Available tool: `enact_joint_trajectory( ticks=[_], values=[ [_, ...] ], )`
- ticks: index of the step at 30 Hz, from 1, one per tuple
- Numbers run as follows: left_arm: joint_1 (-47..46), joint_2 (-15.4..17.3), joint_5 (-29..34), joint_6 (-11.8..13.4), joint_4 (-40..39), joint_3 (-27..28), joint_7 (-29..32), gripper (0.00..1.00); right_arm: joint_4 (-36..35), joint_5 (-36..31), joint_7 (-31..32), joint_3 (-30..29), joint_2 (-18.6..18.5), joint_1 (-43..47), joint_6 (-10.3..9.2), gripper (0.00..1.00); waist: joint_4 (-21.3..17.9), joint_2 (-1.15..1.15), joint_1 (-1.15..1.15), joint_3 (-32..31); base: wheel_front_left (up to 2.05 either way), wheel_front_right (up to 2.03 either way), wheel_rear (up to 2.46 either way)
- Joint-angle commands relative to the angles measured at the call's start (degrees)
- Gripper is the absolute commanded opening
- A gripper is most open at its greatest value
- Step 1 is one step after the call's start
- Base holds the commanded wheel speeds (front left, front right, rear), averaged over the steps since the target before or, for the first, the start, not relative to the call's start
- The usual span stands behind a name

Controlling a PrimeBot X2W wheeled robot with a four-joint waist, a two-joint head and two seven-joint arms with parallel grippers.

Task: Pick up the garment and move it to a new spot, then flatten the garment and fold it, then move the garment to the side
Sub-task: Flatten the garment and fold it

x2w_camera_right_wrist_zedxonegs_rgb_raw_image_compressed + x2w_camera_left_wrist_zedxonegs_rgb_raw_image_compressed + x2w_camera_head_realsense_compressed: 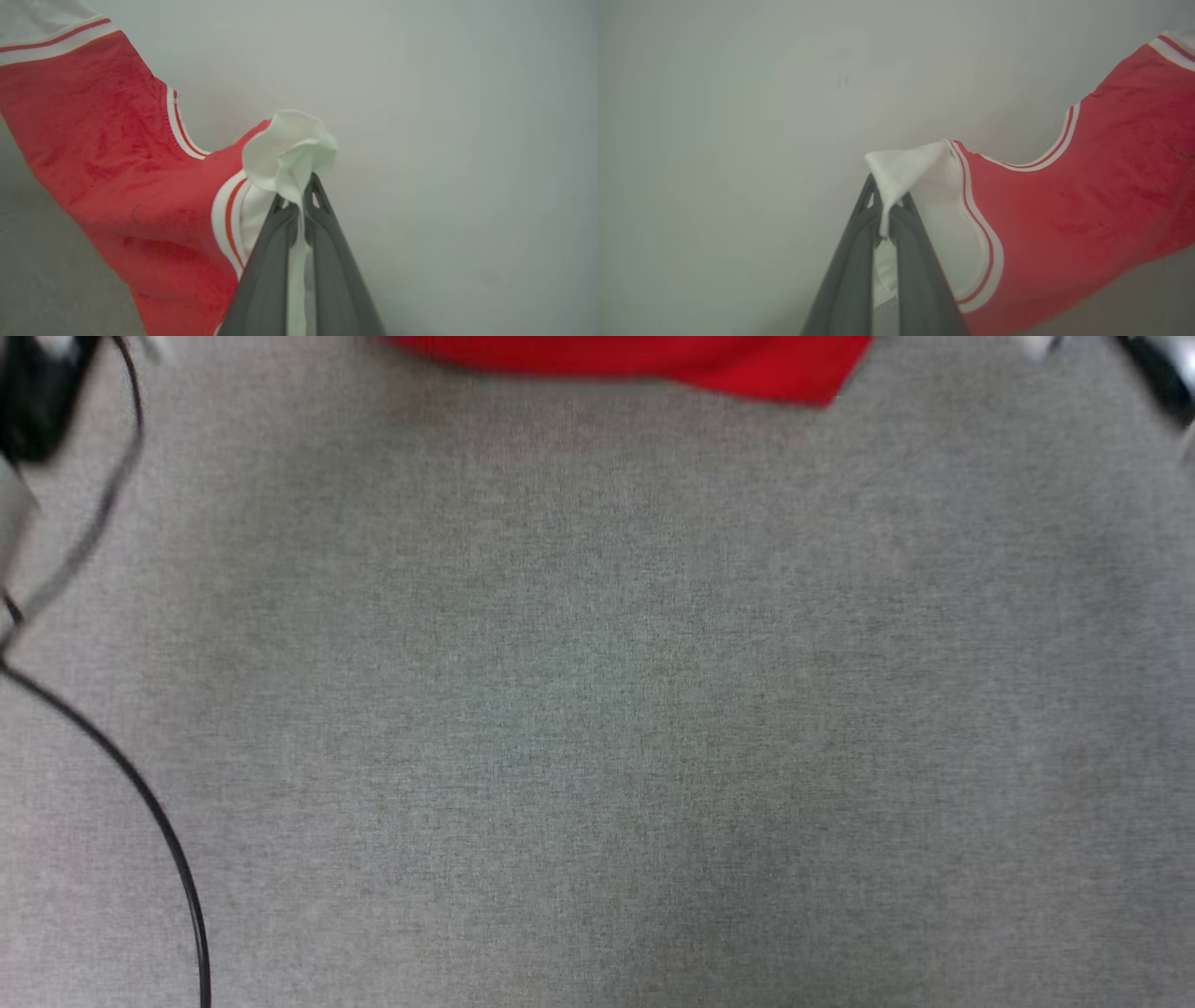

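Left wrist view: left pincer [886,205], like right pincer [299,198], clamped tight on the garment [1087,200].

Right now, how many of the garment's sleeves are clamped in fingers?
2. One white sleeve sits in the left gripper fingers, the other sleeve in the right gripper fingers; the garment spans between them.

Head camera looks steeply down on the grey surface [597,709]. Both wrist cameras sit close behind their fingers [845,280], facing a pale backdrop [714,140]. All three share the garment [653,355].
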Motion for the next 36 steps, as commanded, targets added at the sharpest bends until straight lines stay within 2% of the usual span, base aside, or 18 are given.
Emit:
enact_joint_trajectory(
  ticks=[1, 8, 15, 17, 18, 23, 30, 36],
  values=[
    [3.98, 0.89, -0.67, 0.90, -1.38, 0.02, -0.48, 0.00, -0.86, 0.91, -0.59, 1.11, -0.94, 2.62, -0.07, 0.00, -0.45, 0.00, 0.00, -1.80, 0.00, 0.00, 0.00],
    [26.86, 5.29, -5.62, 6.51, -12.08, -0.33, -1.39, 0.00, -6.51, 7.87, -2.11, 6.88, -4.91, 15.91, -0.06, 0.00, -1.27, 0.00, 0.00, -7.40, 0.00, 0.00, 0.00],
    [49.31, 10.88, -10.55, 15.68, -26.48, 2.37, -1.70, 0.00, -13.39, 12.42, -3.04, 10.71, -10.86, 28.72, -0.06, 0.00, -2.20, 0.00, 0.00, -12.78, 0.00, 0.00, 0.00],
    [55.16, 11.76, -11.51, 18.05, -29.62, 3.51, -1.70, 0.00, -15.02, 13.29, -3.17, 11.61, -12.11, 32.31, -0.06, 0.00, -2.43, 0.00, 0.00, -14.13, 0.00, 0.00, 0.00],
    [55.16, 11.76, -11.51, 18.05, -29.62, 3.51, -1.70, 0.00, -15.02, 13.29, -3.17, 11.61, -12.11, 32.31, -0.06, 0.00, -2.43, 0.00, 0.00, -14.13, 0.00, 0.00, 0.00],
    [68.71, 13.31, -12.47, 22.79, -35.08, 5.52, -1.65, 0.00, -18.24, 14.02, -3.00, 13.53, -15.45, 40.63, -0.07, 0.00, -2.95, 0.00, 0.00, -17.25, 0.00, 0.00, 0.00],
    [83.08, 12.49, -13.05, 26.55, -38.32, 8.94, -1.66, 0.00, -22.74, 13.71, -2.83, 13.41, -20.18, 51.30, -0.07, 0.00, -3.18, 0.00, 0.00, -20.98, 0.00, 0.00, 0.00],
    [90.43, 10.74, -12.54, 26.86, -38.28, 11.19, -1.61, 0.00, -27.36, 13.76, -1.80, 11.15, -24.17, 61.48, -0.07, 0.00, -2.99, 0.00, 0.00, -23.15, 0.00, 0.00, 0.00]
  ],
)
